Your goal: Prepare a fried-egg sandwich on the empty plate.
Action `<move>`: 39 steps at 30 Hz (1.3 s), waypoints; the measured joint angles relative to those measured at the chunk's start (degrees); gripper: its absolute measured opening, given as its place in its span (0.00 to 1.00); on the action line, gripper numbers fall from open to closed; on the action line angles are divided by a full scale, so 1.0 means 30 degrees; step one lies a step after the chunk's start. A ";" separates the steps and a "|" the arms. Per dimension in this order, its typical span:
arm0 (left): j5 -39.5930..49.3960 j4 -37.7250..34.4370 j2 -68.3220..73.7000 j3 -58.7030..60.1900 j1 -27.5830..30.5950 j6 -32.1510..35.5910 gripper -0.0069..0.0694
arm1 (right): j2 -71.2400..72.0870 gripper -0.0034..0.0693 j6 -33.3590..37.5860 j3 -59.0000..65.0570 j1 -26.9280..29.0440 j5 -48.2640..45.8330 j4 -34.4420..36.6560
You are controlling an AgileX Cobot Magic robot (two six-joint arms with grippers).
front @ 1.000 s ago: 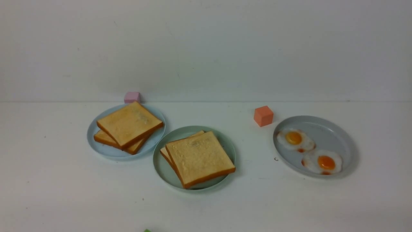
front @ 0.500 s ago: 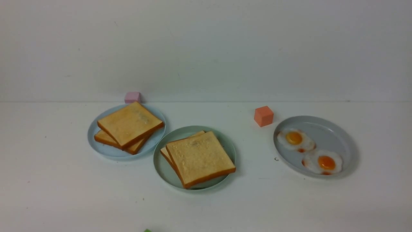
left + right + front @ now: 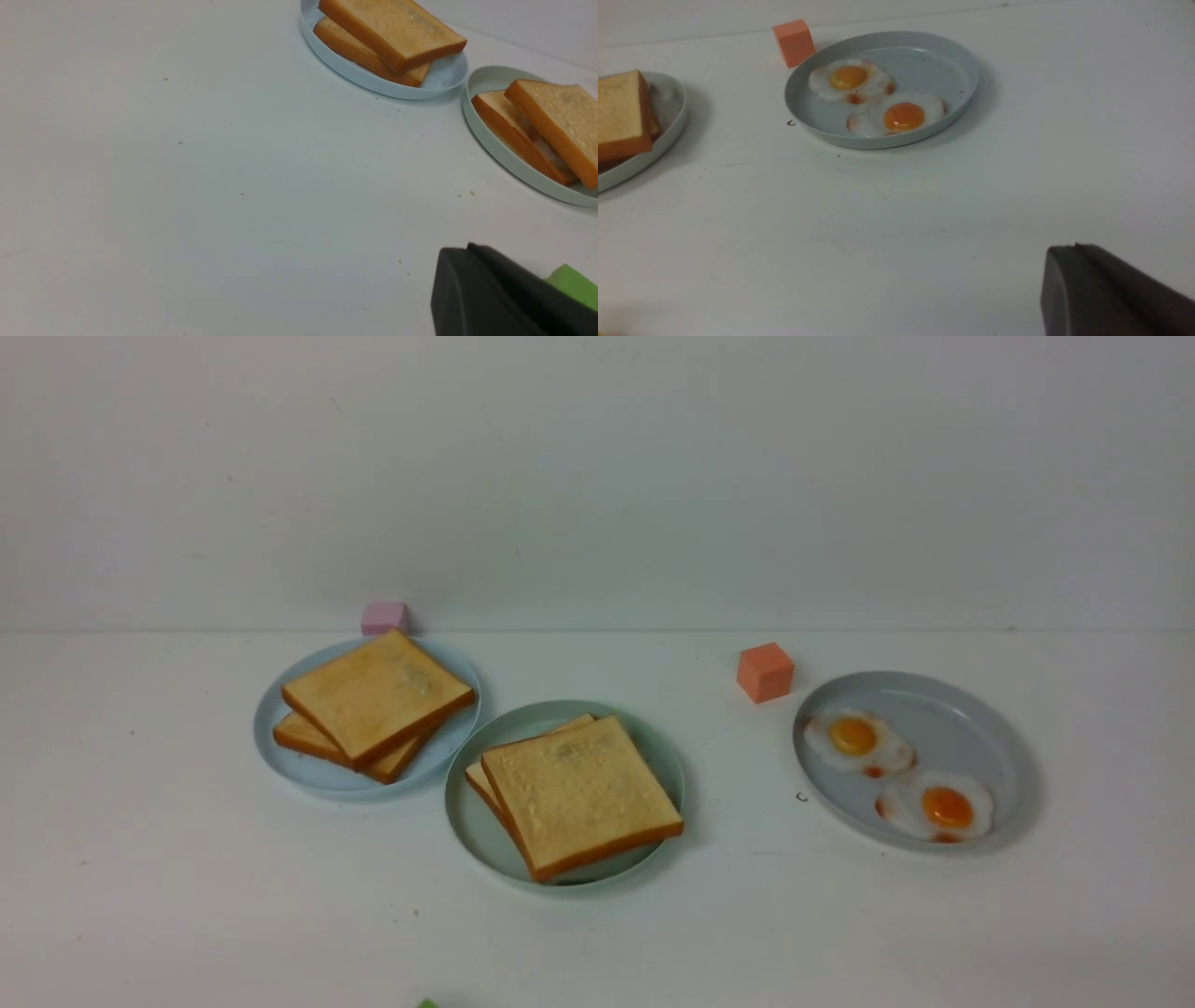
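The fried-egg sandwich (image 3: 579, 793) lies on the pale mint-green plate (image 3: 467, 831) at the table's middle: two toast slices stacked slightly askew. In the left wrist view a white layer shows between the sandwich slices (image 3: 551, 121) on that plate (image 3: 495, 149). My left gripper (image 3: 467, 248) hovers low over bare table, well short of both toast plates, fingers pressed together and holding nothing. My right gripper (image 3: 1073, 247) is likewise shut and empty, near the table's front, away from the grey plate (image 3: 943, 51). Neither gripper appears in the front view.
A light blue plate (image 3: 308, 775) at left carries two more toast slices (image 3: 373, 695). The grey plate (image 3: 980, 709) at right holds two fried eggs (image 3: 854, 739). A pink cube (image 3: 384, 616) and an orange cube (image 3: 764, 671) stand behind. A small green thing (image 3: 574, 284) lies beside my left gripper.
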State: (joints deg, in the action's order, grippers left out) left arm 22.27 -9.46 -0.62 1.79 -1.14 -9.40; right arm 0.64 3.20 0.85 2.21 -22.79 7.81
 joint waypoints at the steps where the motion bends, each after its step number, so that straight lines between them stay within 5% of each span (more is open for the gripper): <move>1: 0.0000 -0.0003 0.0000 0.0000 0.0000 0.0000 0.07 | 0.0000 0.09 0.0000 0.0000 0.0000 0.0000 0.0000; 39: 0.0000 -0.0003 0.0000 0.0000 0.0000 0.0000 0.11 | 0.0000 0.14 0.0000 0.0015 0.0000 0.0020 0.0000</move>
State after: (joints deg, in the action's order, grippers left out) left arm 22.27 -9.47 -0.62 1.79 -1.14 -9.40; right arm 0.64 3.20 0.89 2.21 -22.73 7.81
